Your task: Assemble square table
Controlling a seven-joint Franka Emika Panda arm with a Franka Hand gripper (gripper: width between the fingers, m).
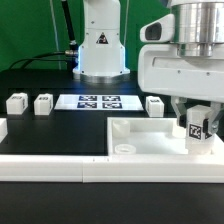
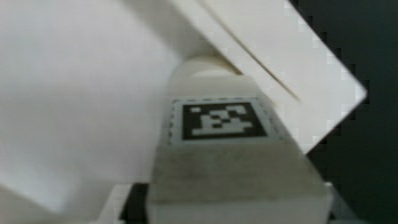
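The square tabletop (image 1: 155, 142) lies at the exterior view's right, and its right edge is cut off by the picture border. The gripper (image 1: 196, 143) stands over the tabletop's right part with its fingers down at the rim. The fingers are clamped on a white leg. In the wrist view the tagged white leg held between the fingers fills the foreground against the tabletop's (image 2: 89, 90) white surface. The picture is blurred. One leg (image 1: 155, 105) sits just behind the tabletop's far rim. Two more legs (image 1: 43, 102) (image 1: 15, 101) stand well off to the tabletop's left, beyond the marker board (image 1: 97, 101). A white shape (image 1: 2, 128) at the border left of the tabletop is cut off too much to name. The long rail (image 1: 60, 168) runs along the tabletop's near side.
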